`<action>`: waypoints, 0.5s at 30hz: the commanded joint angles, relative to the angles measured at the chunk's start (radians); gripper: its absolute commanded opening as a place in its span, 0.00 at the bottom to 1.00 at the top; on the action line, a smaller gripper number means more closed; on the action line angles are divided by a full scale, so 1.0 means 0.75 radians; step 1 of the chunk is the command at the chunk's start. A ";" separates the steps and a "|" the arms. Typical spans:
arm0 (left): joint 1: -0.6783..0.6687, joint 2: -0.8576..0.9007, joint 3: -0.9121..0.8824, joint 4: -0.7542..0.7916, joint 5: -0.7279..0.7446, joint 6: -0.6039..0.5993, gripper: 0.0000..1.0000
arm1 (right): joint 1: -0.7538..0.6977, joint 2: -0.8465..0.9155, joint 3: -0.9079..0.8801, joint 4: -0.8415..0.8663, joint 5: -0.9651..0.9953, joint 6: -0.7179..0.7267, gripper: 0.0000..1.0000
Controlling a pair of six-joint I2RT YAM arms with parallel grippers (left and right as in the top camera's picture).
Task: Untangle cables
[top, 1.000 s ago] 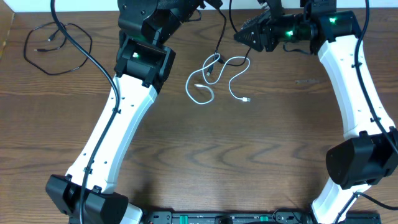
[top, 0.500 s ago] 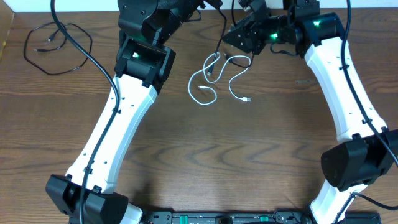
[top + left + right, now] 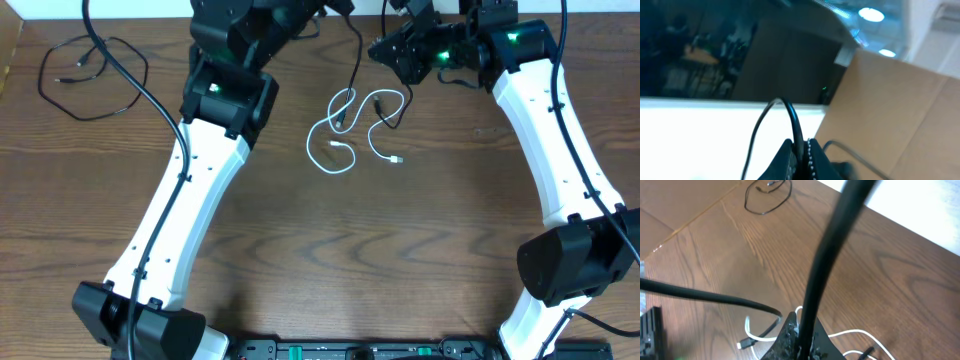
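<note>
The cables lie tangled at the table's far middle. A white cable (image 3: 371,142) loops on the wood, and a black cable (image 3: 357,55) rises from the knot toward the far edge. My left gripper (image 3: 335,8) is at that far edge, raised, shut on the black cable (image 3: 799,131). My right gripper (image 3: 380,47) sits just right of the tangle, shut on a black cable (image 3: 825,255) that runs up between its fingers (image 3: 790,335). Below it lie the white cable (image 3: 855,331) and a plug end (image 3: 744,343).
A separate black cable (image 3: 90,72) lies looped at the far left corner, also seen as a small black loop (image 3: 767,200) in the right wrist view. Both white arms span the table's left and right sides. A cardboard panel (image 3: 900,110) stands at the table's left side.
My right gripper moved left toward the tangle and shut on a black cable. The white loops shifted slightly right. The left gripper kept its grip and place.
</note>
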 commanded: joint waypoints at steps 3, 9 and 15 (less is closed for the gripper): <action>0.079 -0.009 0.008 -0.190 0.004 0.061 0.08 | -0.049 -0.153 0.020 0.077 0.049 0.197 0.01; 0.117 -0.009 0.008 -0.315 0.013 0.060 0.17 | -0.082 -0.304 0.020 0.146 0.164 0.295 0.01; 0.117 -0.010 0.008 -0.083 0.016 0.060 0.25 | -0.086 -0.417 0.020 0.181 0.270 0.347 0.01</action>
